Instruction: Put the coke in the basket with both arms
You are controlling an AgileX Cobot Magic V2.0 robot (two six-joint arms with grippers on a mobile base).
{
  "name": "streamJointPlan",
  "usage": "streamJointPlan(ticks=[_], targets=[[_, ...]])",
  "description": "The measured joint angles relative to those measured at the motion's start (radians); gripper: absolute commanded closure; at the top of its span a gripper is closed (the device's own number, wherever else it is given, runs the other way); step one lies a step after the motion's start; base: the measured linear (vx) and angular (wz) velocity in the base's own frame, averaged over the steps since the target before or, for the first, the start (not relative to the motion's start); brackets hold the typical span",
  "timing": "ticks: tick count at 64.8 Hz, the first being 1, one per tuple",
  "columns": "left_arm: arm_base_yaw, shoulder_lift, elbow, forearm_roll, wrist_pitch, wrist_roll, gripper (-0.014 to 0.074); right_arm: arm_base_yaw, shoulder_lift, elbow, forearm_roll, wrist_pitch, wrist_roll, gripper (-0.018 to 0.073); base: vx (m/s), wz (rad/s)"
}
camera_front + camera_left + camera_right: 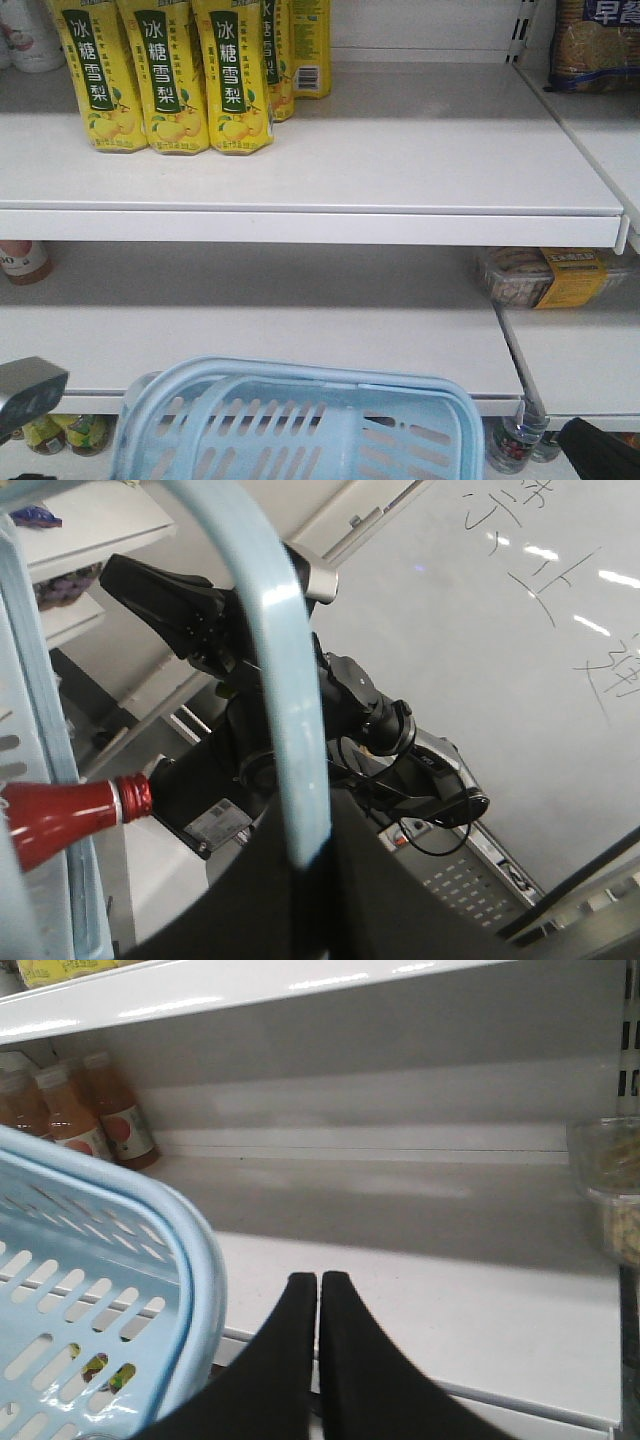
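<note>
Basket (pixel 290 680) handle fills left wrist view; coke (pixel 60 815) apparently lies inside, cap near rim. Right gripper (pixel 318 1290) pressed together beside basket; left gripper's state unclear. Keep basket level.

One light blue slotted plastic basket (pixel 300 420) is in view. On the white metal shelf (pixel 400 150) above the basket stand five yellow pear-drink cartons (pixel 165 75), three in front and two behind. One red-capped red cola bottle (pixel 60 815) shows beside the basket wall. On the shelf behind the basket stand three orange juice bottles (pixel 115 1110). To the right of the basket lies one clear plastic food box with a yellow label (pixel 555 275).
</note>
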Motion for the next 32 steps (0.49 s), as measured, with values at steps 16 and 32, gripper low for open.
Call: streamJointPlan(ticks=[16,32], targets=[[0.0,-0.166,0.014,0.025,0.193,-0.049,0.0601,0.0,0.0,0.0,0.0,0.0,0.0,0.0564,0.0,0.0],[0.0,-0.199,0.025,-0.055,0.347,0.084,0.0601,0.0,0.0,0.0,0.0,-0.001,0.0,0.0564,0.0,0.0]])
